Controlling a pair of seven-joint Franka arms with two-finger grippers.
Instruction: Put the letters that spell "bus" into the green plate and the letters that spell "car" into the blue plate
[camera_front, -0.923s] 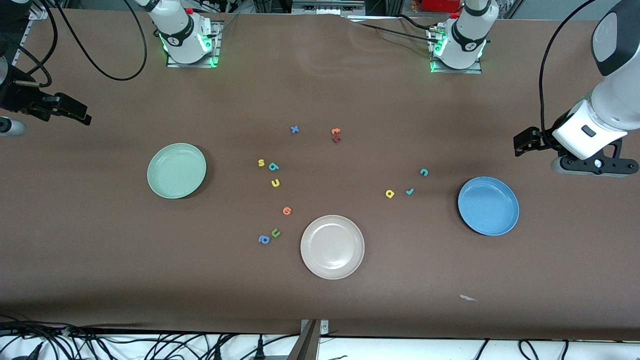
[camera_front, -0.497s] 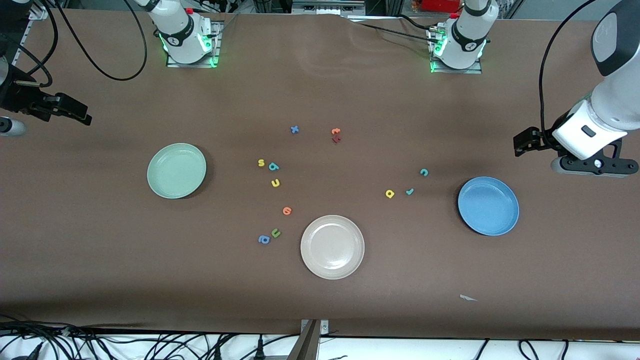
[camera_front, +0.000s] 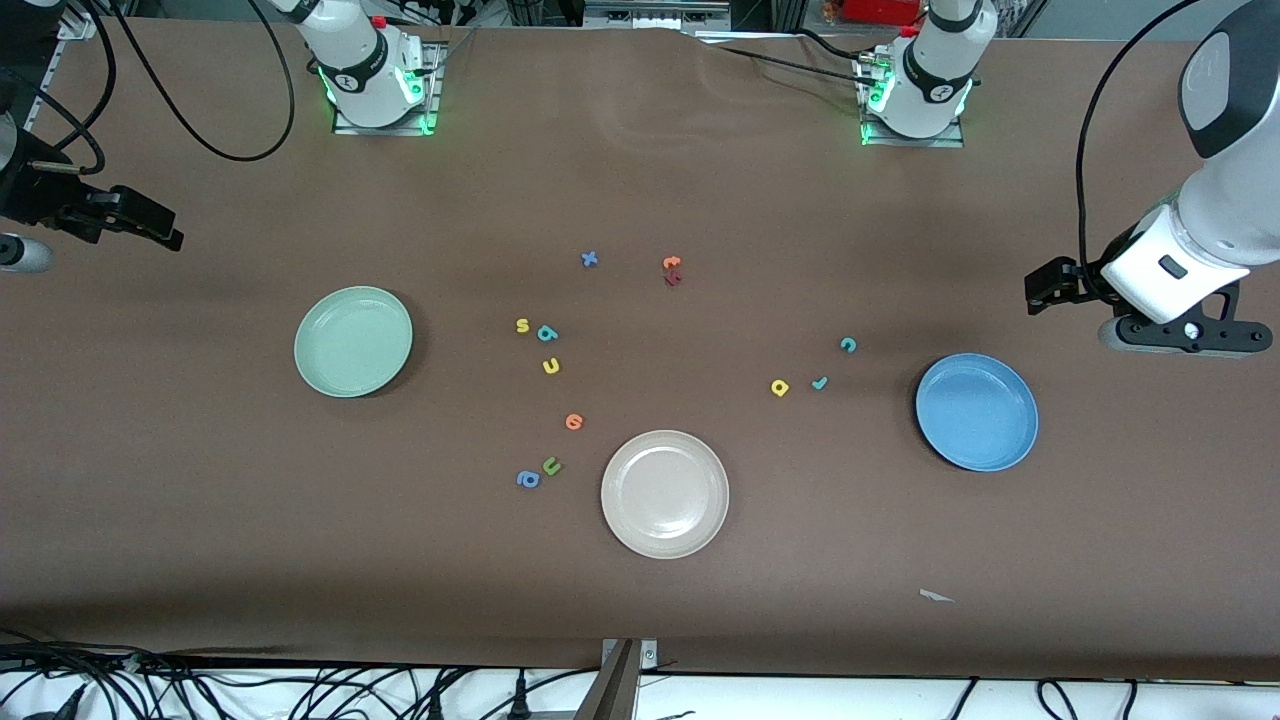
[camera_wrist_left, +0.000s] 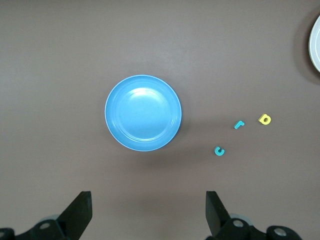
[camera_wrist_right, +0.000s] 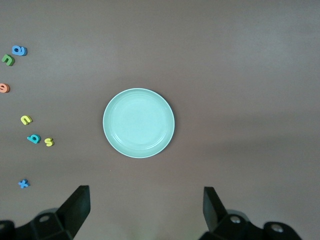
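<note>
The green plate (camera_front: 353, 341) lies toward the right arm's end and the blue plate (camera_front: 977, 411) toward the left arm's end. A yellow s (camera_front: 522, 325), teal b (camera_front: 546, 333) and yellow u (camera_front: 551, 366) lie mid-table. A teal c (camera_front: 848, 345), teal r (camera_front: 819, 382) and yellow letter (camera_front: 780, 387) lie beside the blue plate. My left gripper (camera_wrist_left: 148, 201) hangs open and empty high over bare table by the blue plate (camera_wrist_left: 143, 112). My right gripper (camera_wrist_right: 145, 197) hangs open and empty near the green plate (camera_wrist_right: 139, 123).
A cream-white plate (camera_front: 665, 493) sits nearer the front camera, mid-table. Other letters lie about: an orange one (camera_front: 574, 421), a green u (camera_front: 551, 465), a blue a (camera_front: 528, 479), a blue x (camera_front: 589, 259) and an orange and a dark red pair (camera_front: 672, 270).
The left arm has shifted very slightly toward the table's middle. The letters, plates and right arm have not moved.
</note>
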